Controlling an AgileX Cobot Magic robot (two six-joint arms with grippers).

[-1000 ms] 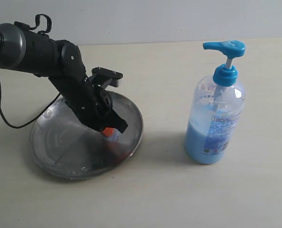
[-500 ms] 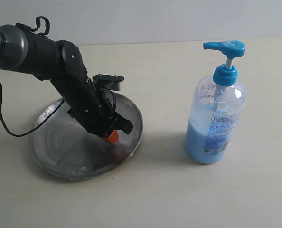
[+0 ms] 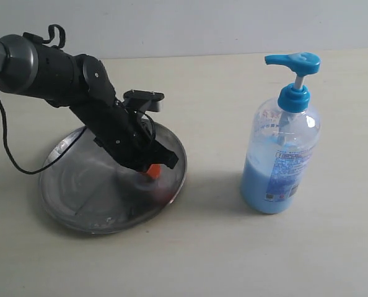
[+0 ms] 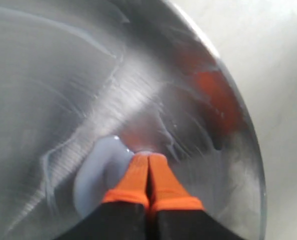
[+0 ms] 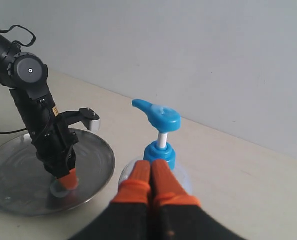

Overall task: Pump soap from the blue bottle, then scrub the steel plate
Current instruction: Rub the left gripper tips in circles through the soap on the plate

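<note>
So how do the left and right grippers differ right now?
The left gripper rests its tips on the plate, at the soap; the right gripper touches nothing, aimed at the bottle. Left shows in the exterior view; right does not. Both are shut, orange-tipped.

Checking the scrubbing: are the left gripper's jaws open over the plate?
No, the left gripper shows its orange tips pressed together, beside the pale soap on the plate.
</note>
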